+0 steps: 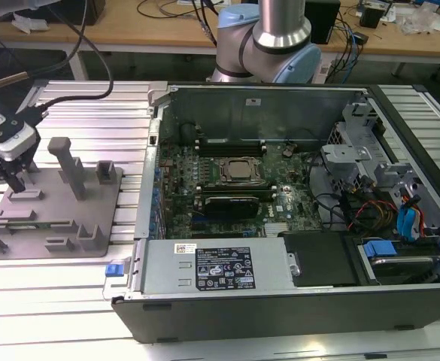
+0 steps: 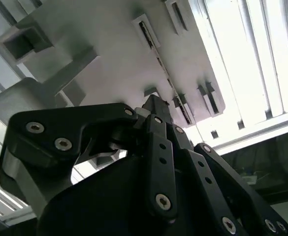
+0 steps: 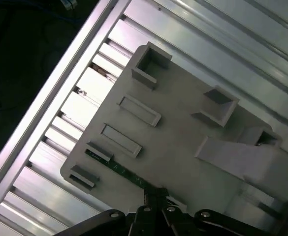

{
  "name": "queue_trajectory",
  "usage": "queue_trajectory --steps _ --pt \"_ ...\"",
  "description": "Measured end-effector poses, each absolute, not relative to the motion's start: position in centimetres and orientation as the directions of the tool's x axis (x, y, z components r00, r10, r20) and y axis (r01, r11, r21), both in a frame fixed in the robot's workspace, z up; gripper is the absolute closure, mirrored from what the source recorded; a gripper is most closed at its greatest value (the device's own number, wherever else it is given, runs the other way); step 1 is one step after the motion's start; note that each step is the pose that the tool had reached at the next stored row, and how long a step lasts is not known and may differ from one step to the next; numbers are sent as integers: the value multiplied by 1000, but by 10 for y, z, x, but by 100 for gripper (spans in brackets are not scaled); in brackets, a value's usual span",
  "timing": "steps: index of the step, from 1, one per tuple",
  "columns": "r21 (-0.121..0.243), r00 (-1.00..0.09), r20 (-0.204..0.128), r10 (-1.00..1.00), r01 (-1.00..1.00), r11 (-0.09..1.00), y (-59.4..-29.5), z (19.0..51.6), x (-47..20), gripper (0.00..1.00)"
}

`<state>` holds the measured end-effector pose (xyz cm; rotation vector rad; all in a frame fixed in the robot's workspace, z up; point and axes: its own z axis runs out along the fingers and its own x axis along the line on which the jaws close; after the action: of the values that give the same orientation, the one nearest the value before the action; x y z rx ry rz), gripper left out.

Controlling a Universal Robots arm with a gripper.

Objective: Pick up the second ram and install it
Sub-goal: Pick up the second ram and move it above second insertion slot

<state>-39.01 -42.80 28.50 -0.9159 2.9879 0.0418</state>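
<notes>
The gripper [image 1: 13, 180], its fingers drawn together on nothing, hangs over the one grey fixture [image 1: 92, 218] on the counter [image 1: 54, 289], where I count a single second ram [image 3: 115, 168] lying along one edge, its near end hidden behind the fingertips [image 3: 147, 204] in the first wrist view.

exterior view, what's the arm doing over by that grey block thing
The arm's gripper is down over the grey fixture on the exterior view's left, right at the green ram stick, which lies in the fixture's holders. The stick isn't lifted yet. The open computer case sits to the exterior view's right.
</notes>
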Motion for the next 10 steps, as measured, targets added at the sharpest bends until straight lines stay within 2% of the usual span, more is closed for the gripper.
queue_trajectory --steps 10 --pt "21 -586 -23 -810 -810 586 -428 278 -390 92"
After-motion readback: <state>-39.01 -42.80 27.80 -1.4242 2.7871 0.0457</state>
